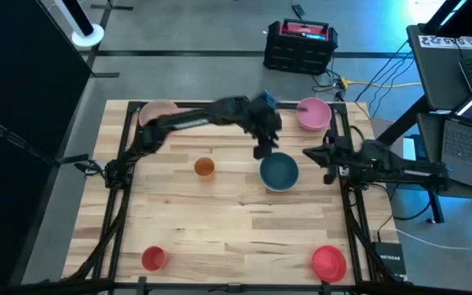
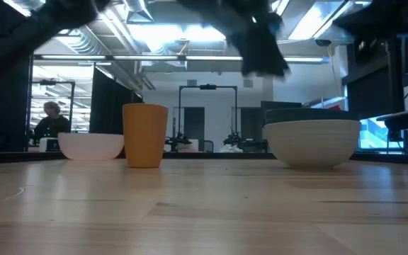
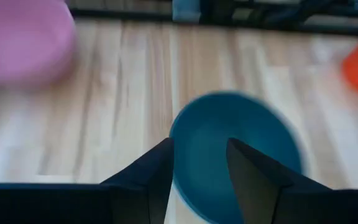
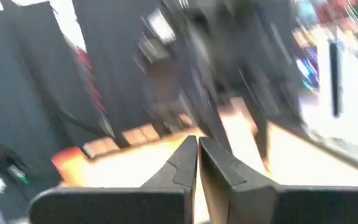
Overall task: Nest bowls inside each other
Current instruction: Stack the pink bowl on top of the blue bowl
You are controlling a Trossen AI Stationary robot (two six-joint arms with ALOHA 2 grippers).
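Observation:
A dark teal bowl (image 1: 279, 171) sits nested in a pale white-mint bowl (image 2: 310, 145) right of the table's middle; only the teal rim (image 2: 299, 108) shows in the low view. My left gripper (image 3: 199, 158) hangs open above the teal bowl's far-left rim, clear of it (image 2: 261, 49). My right gripper (image 4: 197, 149) is shut at the table's right side (image 1: 310, 153), holding nothing. Standing apart on the table are an orange cup (image 1: 204, 167), a light pink bowl (image 1: 158, 111), a mauve-pink bowl (image 1: 312, 113), a red cup (image 1: 153, 258) and a red bowl (image 1: 329, 262).
Dark frame rails (image 1: 121, 164) run along the table's left and right sides. A black crate (image 1: 299, 45) stands on the floor beyond the far edge, and laptops (image 1: 465, 74) sit off to the right. Bare wood (image 1: 244, 229) lies between the nested bowls and the near edge.

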